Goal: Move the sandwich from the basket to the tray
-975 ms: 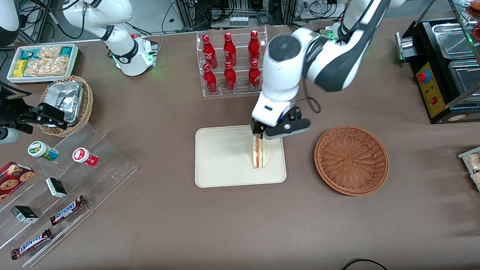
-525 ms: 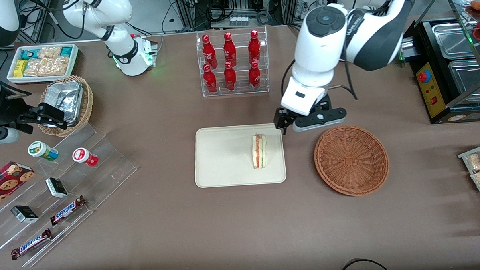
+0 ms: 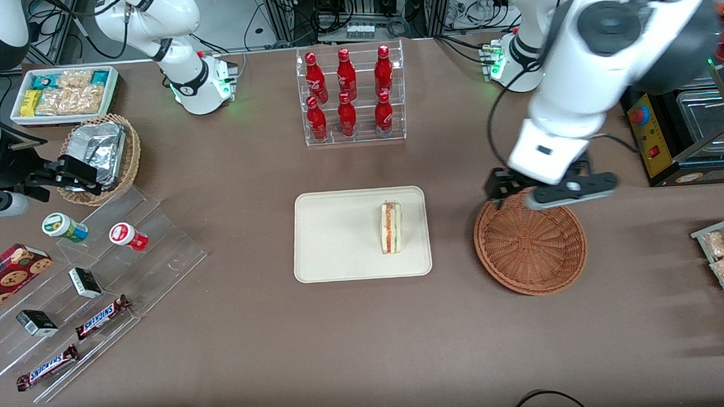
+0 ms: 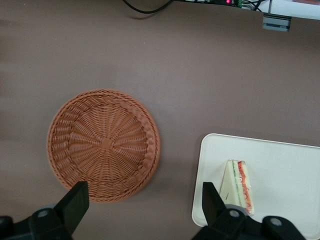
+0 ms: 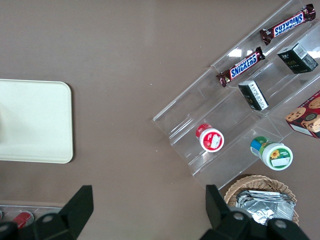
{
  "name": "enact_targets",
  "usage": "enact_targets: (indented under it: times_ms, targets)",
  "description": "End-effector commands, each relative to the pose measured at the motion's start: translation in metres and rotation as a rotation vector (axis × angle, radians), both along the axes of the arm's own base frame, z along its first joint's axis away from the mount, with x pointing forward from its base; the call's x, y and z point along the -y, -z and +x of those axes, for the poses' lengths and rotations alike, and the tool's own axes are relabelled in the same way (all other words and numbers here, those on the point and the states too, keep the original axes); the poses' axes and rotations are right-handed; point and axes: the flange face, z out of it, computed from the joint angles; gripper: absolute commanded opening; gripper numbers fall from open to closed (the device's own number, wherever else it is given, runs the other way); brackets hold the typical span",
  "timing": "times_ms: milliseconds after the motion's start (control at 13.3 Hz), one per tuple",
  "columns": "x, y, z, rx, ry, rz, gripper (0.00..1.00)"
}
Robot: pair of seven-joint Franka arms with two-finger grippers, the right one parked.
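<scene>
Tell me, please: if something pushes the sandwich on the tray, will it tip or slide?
The sandwich stands on a narrow edge on the tray, so a sideways push would probably tip it. Its soft bread likely dents easily. The open hand hangs above the basket, apart from it.

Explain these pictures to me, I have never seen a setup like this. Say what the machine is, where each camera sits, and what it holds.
Two white robot arms stand at a brown table; only one works. One camera looks down from the front, and one sits on each arm's wrist. The working arm's claw hangs open above the rim of the reddish woven basket, holding nothing. The sandwich stands on its edge on the cream tray, beside the basket. The working arm's wrist camera sees both, the basket with nothing in it. A rack of red bottles stands farther from the front camera than the tray.
</scene>
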Motion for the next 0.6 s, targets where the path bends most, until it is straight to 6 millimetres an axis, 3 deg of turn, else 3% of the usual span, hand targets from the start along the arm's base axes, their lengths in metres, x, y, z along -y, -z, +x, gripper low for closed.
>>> enact_targets:
  times_ms: [0,225,375,525]
  targets:
    - [-0.062,-0.025,0.004,-0.050,0.074,-0.047,1.00]
    - [-0.115,-0.042,-0.008,-0.103,0.081,-0.030,1.00]
    - [-0.132,-0.059,-0.021,-0.154,0.062,-0.023,1.00]
    - [-0.137,-0.070,-0.033,-0.220,0.059,-0.005,1.00]
